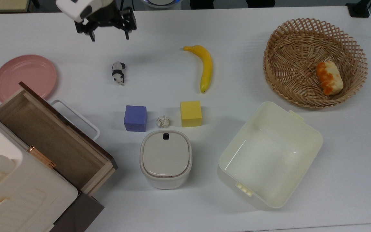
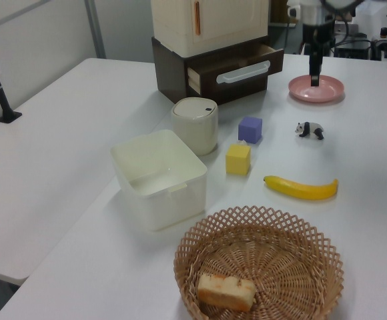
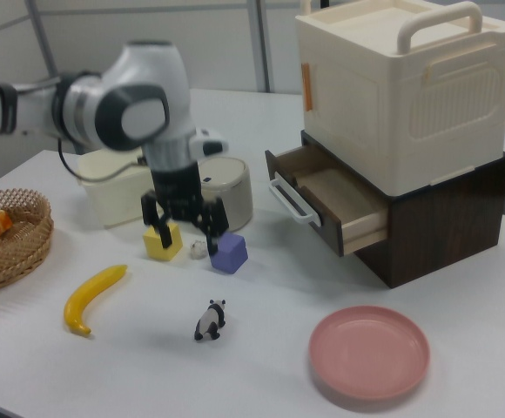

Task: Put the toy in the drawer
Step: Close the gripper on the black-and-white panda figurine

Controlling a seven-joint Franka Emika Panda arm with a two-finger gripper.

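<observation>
Gripper (image 1: 109,34) with fingers spread, empty, above table (image 1: 237,35) near toy (image 1: 118,72); drawer (image 1: 48,141) stands open

Wood drawer (image 1: 27,119), woven wicker basket (image 1: 288,93), glossy plastic tub (image 1: 304,129), matt table (image 1: 159,29)

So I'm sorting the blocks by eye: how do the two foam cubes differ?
The purple cube is violet and sits nearer the drawer; the yellow cube is yellow and sits nearer the banana. Both rest flat on the table, look similar in size, and flank the small whitish ball.
</observation>
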